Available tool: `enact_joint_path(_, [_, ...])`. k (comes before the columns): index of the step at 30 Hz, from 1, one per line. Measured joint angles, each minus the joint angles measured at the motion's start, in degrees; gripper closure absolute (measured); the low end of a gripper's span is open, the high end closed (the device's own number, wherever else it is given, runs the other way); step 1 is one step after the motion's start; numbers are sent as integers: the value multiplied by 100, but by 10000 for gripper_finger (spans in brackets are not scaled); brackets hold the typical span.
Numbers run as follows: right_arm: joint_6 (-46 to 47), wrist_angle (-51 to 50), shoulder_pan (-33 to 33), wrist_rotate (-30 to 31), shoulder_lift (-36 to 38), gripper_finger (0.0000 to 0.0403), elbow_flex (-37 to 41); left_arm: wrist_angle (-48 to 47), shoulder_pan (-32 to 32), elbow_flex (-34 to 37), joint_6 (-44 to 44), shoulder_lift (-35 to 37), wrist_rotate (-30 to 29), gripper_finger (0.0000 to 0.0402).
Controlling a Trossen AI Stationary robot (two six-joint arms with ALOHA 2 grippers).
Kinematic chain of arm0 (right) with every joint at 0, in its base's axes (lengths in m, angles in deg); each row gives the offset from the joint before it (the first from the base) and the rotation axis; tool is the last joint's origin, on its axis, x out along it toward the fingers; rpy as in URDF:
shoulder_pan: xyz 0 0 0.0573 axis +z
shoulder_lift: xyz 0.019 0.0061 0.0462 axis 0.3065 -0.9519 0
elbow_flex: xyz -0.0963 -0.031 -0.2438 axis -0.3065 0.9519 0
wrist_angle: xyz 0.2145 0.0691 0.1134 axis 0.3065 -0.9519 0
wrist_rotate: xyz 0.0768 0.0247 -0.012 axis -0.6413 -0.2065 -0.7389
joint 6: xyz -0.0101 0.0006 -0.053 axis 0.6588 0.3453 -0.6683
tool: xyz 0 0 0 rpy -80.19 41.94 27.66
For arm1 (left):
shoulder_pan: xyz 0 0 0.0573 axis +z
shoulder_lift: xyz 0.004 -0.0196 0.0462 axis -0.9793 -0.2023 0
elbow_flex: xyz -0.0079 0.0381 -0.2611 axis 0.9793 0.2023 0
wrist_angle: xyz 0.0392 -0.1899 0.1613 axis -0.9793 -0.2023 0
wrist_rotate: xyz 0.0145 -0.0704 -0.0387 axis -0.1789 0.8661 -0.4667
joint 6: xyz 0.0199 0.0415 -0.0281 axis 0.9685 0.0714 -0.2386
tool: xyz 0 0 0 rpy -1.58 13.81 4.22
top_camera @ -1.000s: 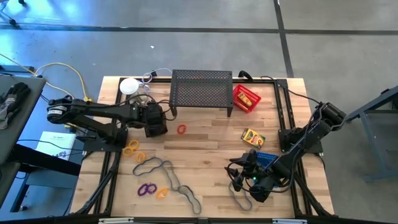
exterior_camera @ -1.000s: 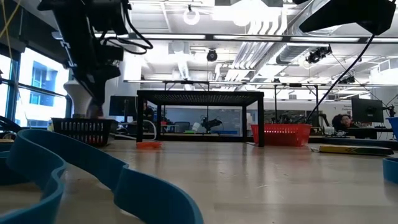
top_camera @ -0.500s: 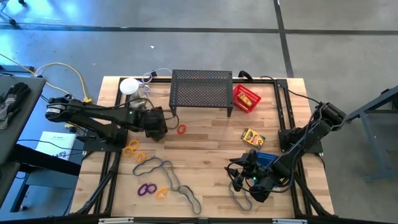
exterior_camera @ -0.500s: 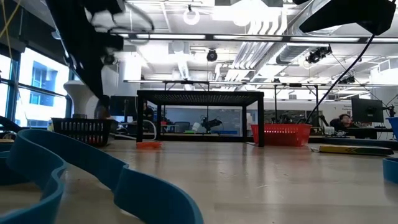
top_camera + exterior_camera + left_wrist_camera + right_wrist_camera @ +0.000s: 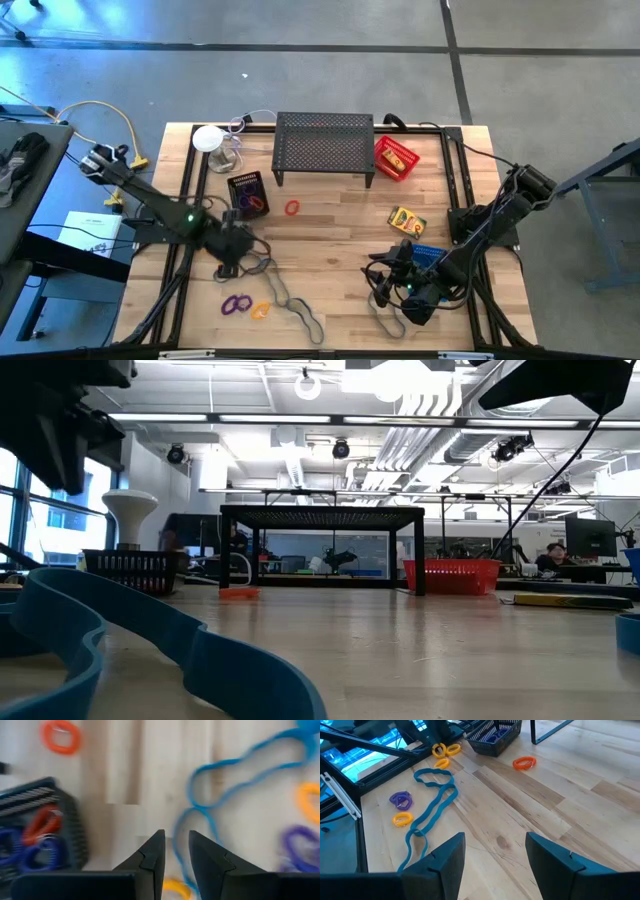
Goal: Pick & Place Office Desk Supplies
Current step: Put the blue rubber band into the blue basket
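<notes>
- Blue-looking in the wrist views, dark from above, a long thin loop (image 5: 210,785) lies on the wooden bench (image 5: 340,230) just ahead of the left end effector (image 5: 232,262); its long axis runs away toward the front edge.
- Left end effector's fingers stand slightly apart with nothing between them, hovering beside the near end of that loop, with yellow rings (image 5: 310,800) and a purple ring (image 5: 300,842) close by.
- Right end effector (image 5: 385,290) waits open and empty at the front right, well apart from that loop, so the left arm is nearer.
- Farther back sits a small black tray (image 5: 246,193) already holding rings, with an orange ring (image 5: 291,208) loose beside it.
- Beyond, a yellow box (image 5: 406,219) and red tray (image 5: 395,157) sit right of the black stand (image 5: 324,145).
</notes>
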Motion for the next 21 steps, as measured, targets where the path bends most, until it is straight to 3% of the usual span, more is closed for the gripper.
enact_joint_path(4, [-26, 62, 0, -139, 0, 205, 0, 171, -402, 203, -528, -318, -738, 321])
enact_joint_path(10, [-41, 87, 0, -185, 0, 205, 0, 630, -782, 449, -810, -949, -772, 321])
enact_joint_path(21, [-41, 102, 0, -233, 0, 205, 0, 689, -786, 451, -969, -2071, -736, 321])
